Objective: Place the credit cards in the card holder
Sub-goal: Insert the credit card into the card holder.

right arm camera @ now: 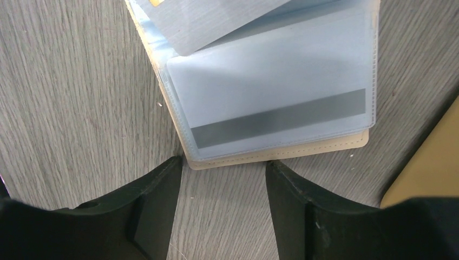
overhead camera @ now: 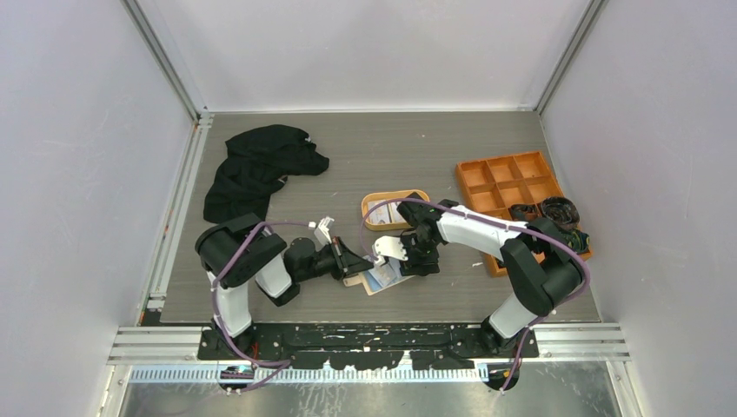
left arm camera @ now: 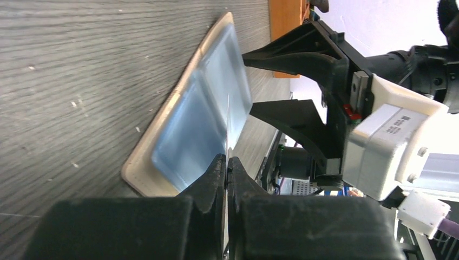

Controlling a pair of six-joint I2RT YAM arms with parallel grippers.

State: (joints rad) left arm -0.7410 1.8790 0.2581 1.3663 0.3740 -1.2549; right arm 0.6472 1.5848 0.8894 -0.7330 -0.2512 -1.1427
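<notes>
The card holder [overhead camera: 383,278] lies open on the table between the two grippers, pale blue inside with a beige rim [left arm camera: 203,116] [right arm camera: 281,154]. One credit card with a dark stripe [right arm camera: 276,116] sits in its clear pocket. My left gripper [left arm camera: 227,162] is shut on a second thin credit card [left arm camera: 228,127], seen edge-on over the holder. That card's grey face shows in the right wrist view [right arm camera: 211,21]. My right gripper [right arm camera: 224,168] is open and empty, its fingertips [right arm camera: 162,176] at the holder's near edge. It also shows in the left wrist view [left arm camera: 287,81].
An orange oval tray [overhead camera: 415,196] with something pale in it stands just behind the grippers; its edge shows in the right wrist view [right arm camera: 427,162]. An orange compartmented box [overhead camera: 508,181] is at the right, with a black strap [overhead camera: 549,210] in it. A black cloth [overhead camera: 256,169] lies back left.
</notes>
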